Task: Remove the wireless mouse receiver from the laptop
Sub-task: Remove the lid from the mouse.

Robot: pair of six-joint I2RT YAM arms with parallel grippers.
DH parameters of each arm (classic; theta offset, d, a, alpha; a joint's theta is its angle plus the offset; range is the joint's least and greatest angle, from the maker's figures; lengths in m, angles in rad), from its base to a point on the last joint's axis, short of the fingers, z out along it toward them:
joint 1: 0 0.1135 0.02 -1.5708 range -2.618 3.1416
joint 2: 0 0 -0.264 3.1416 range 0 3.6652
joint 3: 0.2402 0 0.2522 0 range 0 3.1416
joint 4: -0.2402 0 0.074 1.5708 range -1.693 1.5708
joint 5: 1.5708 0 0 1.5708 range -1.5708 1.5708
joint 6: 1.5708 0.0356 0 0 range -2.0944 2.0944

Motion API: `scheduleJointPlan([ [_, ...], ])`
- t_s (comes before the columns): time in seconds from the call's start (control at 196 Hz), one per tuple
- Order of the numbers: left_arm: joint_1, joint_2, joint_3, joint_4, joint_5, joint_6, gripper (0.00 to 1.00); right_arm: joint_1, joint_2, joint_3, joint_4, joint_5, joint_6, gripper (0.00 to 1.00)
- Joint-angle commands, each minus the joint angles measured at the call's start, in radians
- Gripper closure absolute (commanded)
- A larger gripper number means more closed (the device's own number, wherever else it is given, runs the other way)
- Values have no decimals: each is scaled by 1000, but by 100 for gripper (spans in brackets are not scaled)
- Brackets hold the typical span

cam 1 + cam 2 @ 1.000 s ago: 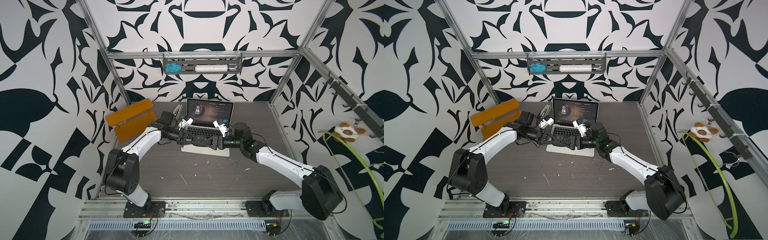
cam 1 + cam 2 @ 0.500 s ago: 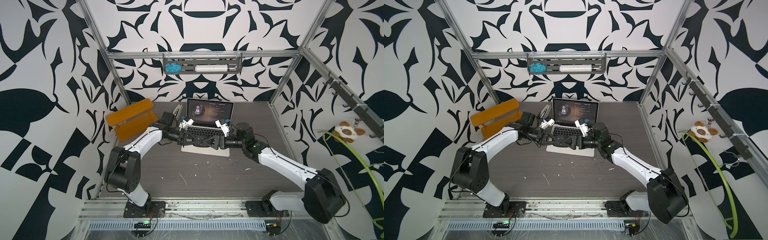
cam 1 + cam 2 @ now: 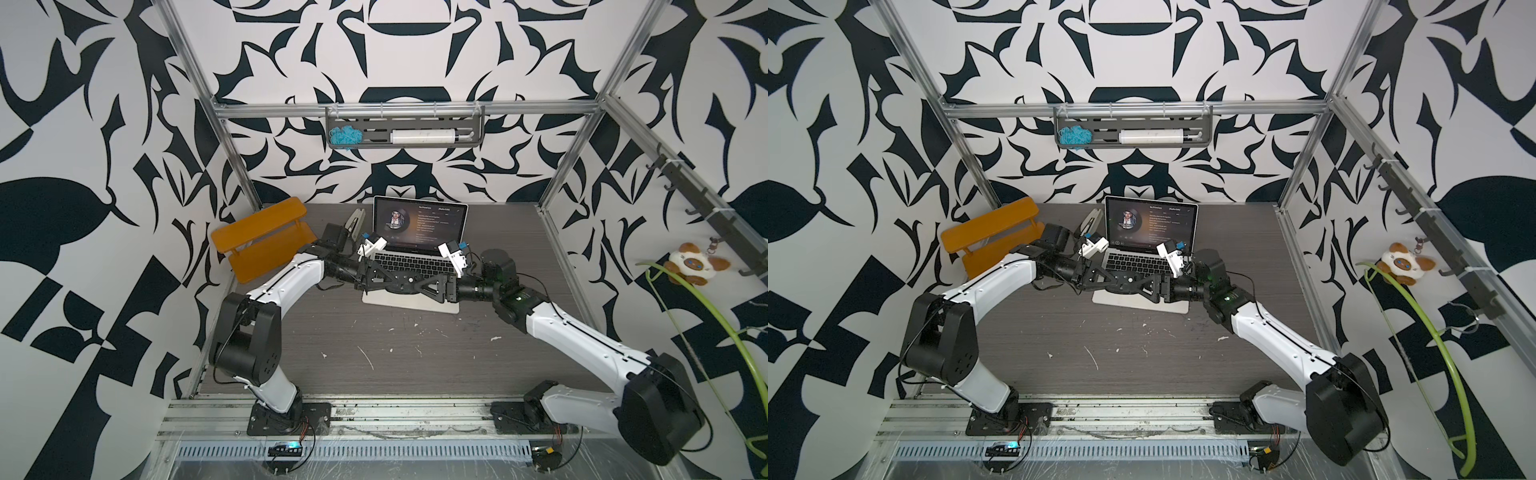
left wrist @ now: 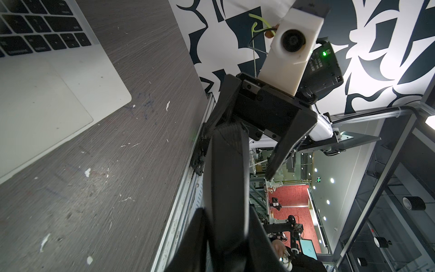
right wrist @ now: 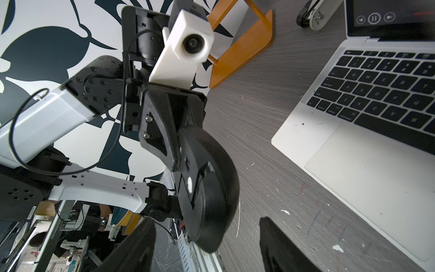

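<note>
The silver laptop (image 3: 419, 224) (image 3: 1150, 222) stands open at the back of the table; its keys show in the right wrist view (image 5: 388, 94). The wireless mouse receiver is hidden in every view. In front of the keyboard my left gripper (image 3: 376, 279) (image 4: 226, 247) is shut on a black oval mouse (image 3: 401, 286) (image 5: 207, 183) held above the table. My right gripper (image 3: 428, 286) (image 5: 207, 249) faces it, open, with a fingertip on either side of the mouse's free end and a gap at each.
An orange stand (image 3: 266, 237) sits at the back left. A small white and black tool (image 3: 353, 222) lies beside the laptop's left edge. The table's front rail (image 3: 374, 411) runs between the two arm bases. White flecks dot the dark table.
The right gripper's jaws have drawn in a little around the mouse's end, and that arm has shifted slightly. The left arm and the mouse have stayed put.
</note>
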Motion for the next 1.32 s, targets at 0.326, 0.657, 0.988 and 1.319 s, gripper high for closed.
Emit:
scheduleJointPlan([
  [0.326, 4, 7, -7, -32, 1, 31, 100, 17, -1, 29, 3, 15, -1, 53],
  [0.657, 4, 25, 21, -123, -60, 99, 100, 20, 2, 44, -17, 36, -13, 70],
  [0.988, 4, 39, 27, -133, -80, 107, 100, 32, 9, 39, 17, 32, -2, 92],
  [1.319, 11, 59, 30, -130, -93, 101, 100, 50, 6, 27, 40, 45, -1, 100],
])
